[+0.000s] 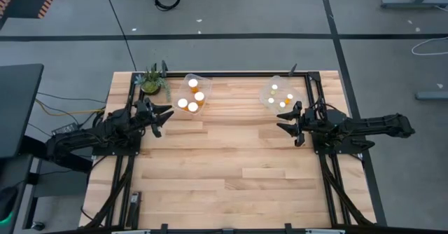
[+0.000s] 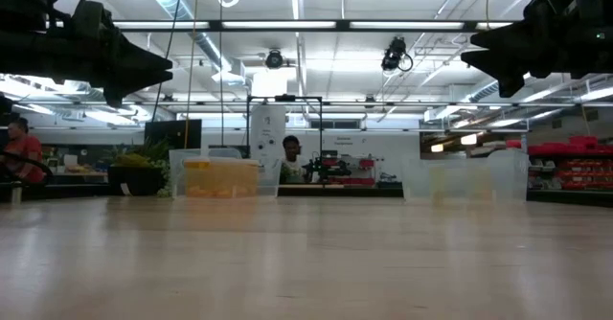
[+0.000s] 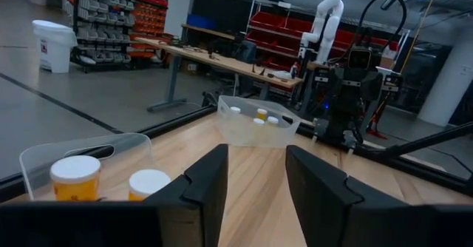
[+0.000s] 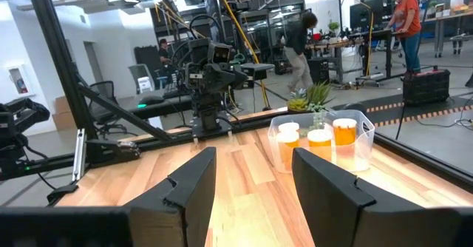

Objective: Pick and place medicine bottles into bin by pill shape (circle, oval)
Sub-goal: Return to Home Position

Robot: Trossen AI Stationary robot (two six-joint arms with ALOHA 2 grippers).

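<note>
- Both arms sit high by the bins: the left gripper (image 1: pixel 165 120) is just beside the left bin (image 1: pixel 205 80), and the right gripper (image 1: pixel 282 120) just beside the right bin (image 1: pixel 294 87).
- Each has its fingers spread with nothing between them (both wrist views show bare wood in the gap), so no release is owed.
- The medicine bottles (image 1: pixel 199 96) all stand inside the two bins — none shows on the open table.
- To retract well, I'd draw each arm straight back from its bin, with no sideways swing that might clip a wall or the plant (image 1: pixel 151 82).
</note>
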